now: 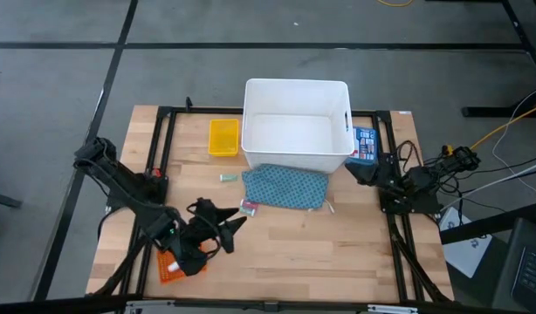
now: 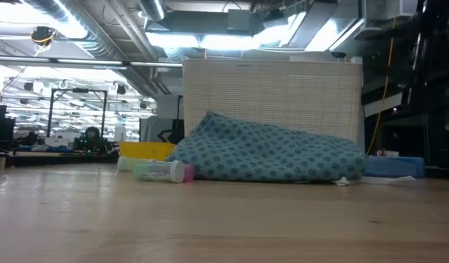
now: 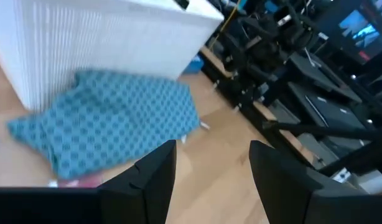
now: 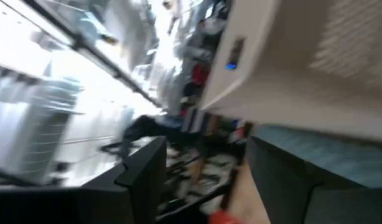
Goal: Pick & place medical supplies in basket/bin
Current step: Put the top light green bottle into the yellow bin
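So far nothing is seen inside the bin, at twelve o'clock on the bench. The pouch lies against the bin's near wall; a green piece and a pink piece lie at its nine and seven o'clock. The left hand, spread and empty, is held beside the pink piece. The right hand, also spread, waits at three o'clock. Everything visible is judged still to be placed.

The orange tray, at seven o'clock on the table, lies mostly hidden beneath the left gripper. The right wrist view is blurred.
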